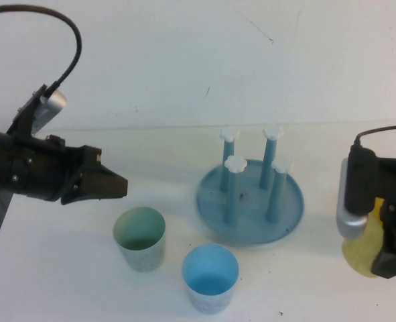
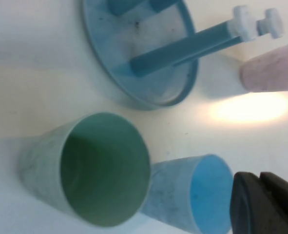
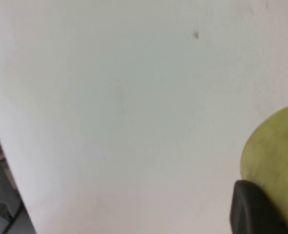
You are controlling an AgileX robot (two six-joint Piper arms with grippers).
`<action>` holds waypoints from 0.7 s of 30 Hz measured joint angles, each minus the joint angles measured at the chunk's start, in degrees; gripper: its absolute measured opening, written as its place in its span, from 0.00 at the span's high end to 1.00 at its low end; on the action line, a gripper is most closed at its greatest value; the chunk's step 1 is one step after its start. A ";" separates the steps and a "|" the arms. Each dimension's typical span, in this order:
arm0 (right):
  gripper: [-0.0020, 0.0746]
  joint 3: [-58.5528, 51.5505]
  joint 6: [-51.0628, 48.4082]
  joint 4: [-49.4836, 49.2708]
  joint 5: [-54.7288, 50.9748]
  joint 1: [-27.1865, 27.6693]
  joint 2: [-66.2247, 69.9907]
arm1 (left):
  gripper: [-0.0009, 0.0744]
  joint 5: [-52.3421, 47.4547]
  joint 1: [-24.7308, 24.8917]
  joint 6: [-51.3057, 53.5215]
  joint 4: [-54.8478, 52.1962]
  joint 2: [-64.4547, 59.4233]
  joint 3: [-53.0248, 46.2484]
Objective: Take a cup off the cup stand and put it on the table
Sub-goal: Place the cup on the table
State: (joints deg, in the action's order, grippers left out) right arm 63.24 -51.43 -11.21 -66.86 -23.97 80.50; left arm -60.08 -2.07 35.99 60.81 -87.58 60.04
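The yellow cup [image 1: 360, 256] is at the far right, high over the white table [image 1: 57, 282], half hidden under my right gripper [image 1: 390, 260], which is shut on it. In the right wrist view the cup [image 3: 275, 151] lies against one dark finger [image 3: 253, 209]; the other finger is out of view. The blue cup stand [image 1: 286, 204] stands mid-table with all four white-capped pegs bare; it also shows in the left wrist view [image 2: 134, 58]. My left gripper [image 1: 119, 186] is shut and empty, hovering left of the stand above the green cup; its tips show in the left wrist view [image 2: 256, 184].
A green cup [image 1: 139, 238] and a light blue cup [image 1: 210, 277] stand upright in front of the stand, close together; both show in the left wrist view, green [image 2: 95, 170] and blue [image 2: 197, 195]. A pinkish tumbler shape [image 2: 270, 68] shows past the stand there.
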 joint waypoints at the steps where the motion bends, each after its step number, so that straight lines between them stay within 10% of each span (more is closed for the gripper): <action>1: 0.92 0.00 2.62 3.12 0.27 -0.32 1.59 | 0.98 1.05 0.00 -0.11 -1.30 1.12 -0.71; 21: 0.92 0.28 11.60 16.25 15.76 -0.57 22.16 | 0.99 20.20 0.00 2.98 -7.72 37.70 -17.76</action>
State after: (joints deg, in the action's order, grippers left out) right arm 63.52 -39.84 5.04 -51.10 -24.53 102.66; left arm -39.87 -2.07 38.97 53.08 -49.88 42.28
